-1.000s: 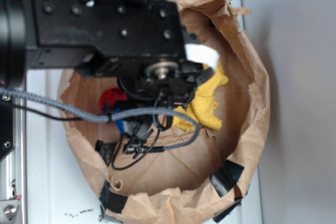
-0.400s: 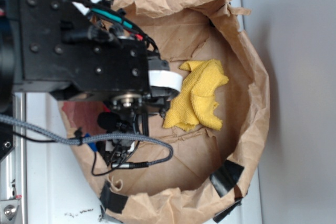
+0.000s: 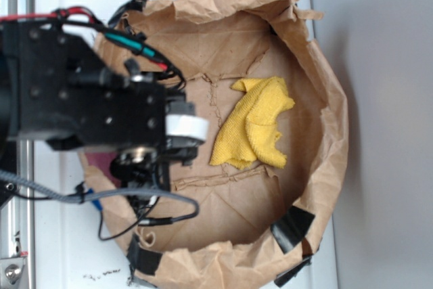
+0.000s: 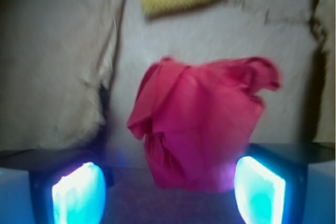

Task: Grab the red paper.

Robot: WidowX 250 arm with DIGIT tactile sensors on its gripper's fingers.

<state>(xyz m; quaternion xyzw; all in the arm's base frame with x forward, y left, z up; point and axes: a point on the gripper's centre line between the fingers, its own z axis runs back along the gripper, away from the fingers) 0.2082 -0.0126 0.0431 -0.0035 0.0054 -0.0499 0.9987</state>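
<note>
Straddling the red paper (image 4: 197,129), the pincer (image 4: 168,190) stands with its pads apart, the wad between them, nearer the right pad; contact cannot be confirmed. The wad rests on the floor of the brown paper bag (image 3: 325,86), near the yellow cloth (image 3: 254,130). Approach judged complete; closing and lifting remain.

Seen from above, a wide brown paper bag (image 3: 325,133) with a crumpled rim lies open on a white worktop (image 3: 67,248). A yellow woven cloth (image 3: 254,126) lies bunched on the bag's floor, right of centre. Strips of black tape (image 3: 292,227) patch the near rim. The black robot arm (image 3: 74,99) with trailing cables covers the bag's left side, hiding its gripper. A dark red patch (image 3: 101,165) shows under the arm.
</note>
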